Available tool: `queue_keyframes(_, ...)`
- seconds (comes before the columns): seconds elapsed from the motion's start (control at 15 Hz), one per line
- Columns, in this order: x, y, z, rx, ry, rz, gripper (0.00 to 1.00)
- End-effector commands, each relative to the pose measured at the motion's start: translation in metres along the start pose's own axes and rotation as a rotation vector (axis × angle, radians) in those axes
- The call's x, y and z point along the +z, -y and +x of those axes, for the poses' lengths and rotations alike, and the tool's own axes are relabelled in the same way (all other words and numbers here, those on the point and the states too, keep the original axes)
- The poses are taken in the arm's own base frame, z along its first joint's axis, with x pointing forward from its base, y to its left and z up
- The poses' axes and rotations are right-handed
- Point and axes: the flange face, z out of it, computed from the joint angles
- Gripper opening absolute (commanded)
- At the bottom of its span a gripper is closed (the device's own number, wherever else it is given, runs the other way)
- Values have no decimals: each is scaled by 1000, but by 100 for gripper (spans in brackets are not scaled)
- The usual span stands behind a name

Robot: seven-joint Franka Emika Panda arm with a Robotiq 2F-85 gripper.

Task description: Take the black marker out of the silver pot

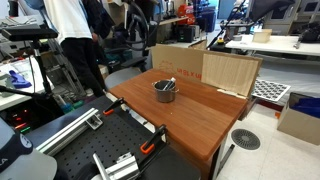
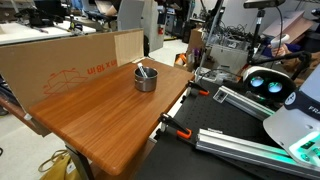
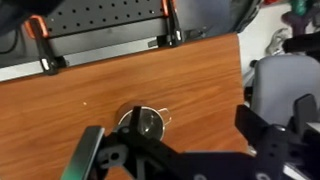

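Note:
The silver pot (image 1: 165, 92) stands near the back of the wooden table (image 1: 190, 115), in front of the cardboard. It also shows in the other exterior view (image 2: 146, 79) and in the wrist view (image 3: 140, 123). The black marker (image 1: 169, 84) leans inside it, its tip over the rim (image 2: 142, 70). My gripper (image 3: 180, 150) shows in all three views. It is open and empty, high above the table, with the pot near its left finger.
Cardboard stands along the table's back edge. Orange-handled clamps (image 3: 172, 30) (image 2: 176, 128) grip the edge of a black perforated board (image 1: 110, 155). A person (image 1: 75, 40) stands beyond the table.

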Motion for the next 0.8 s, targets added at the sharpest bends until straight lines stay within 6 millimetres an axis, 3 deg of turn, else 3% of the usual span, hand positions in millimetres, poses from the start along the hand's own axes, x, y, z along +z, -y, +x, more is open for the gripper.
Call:
queue_keyframes(0.0, 14, 4, 32, 73, 23, 26, 100)
queue_keyframes(0.33, 39, -3, 73, 174, 51, -9, 100)
queue_keyframes(0.73, 70, -18, 102, 274, 73, -88, 100)
